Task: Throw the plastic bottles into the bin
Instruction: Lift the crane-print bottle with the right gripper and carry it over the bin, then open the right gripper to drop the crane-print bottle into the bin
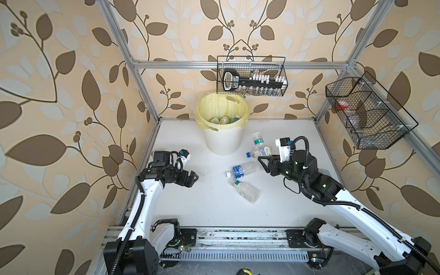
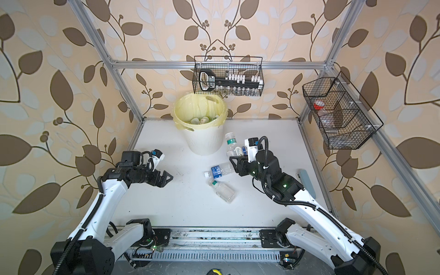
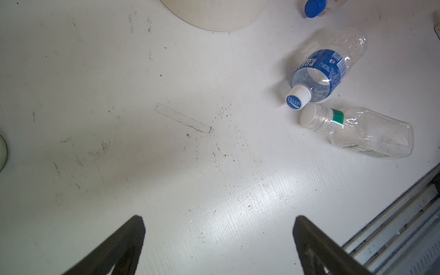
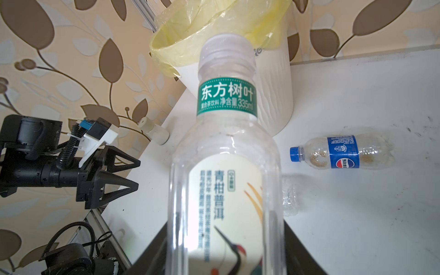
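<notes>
Nearest the arm bases, a clear bottle with a green neck ring lies on its side on the white table. Just beyond it, almost cap to cap, lies a blue-labelled bottle. The left arm hangs over bare table to their left, jaws wide apart and empty.

Farther on, the right arm has its jaws clamped on the lower body of a tea bottle. The tea bottle's long axis runs straight out from the jaws, cap leading toward the bin. The bin stands just past the cap and a little left in both top views. The right arm is clearly the nearer to it. A cola bottle lies on the table beside the held one.

Count: four bottles on the table and one held. At least three binned bottles are visible, but an exact number cannot be told. There is one bin.
</notes>
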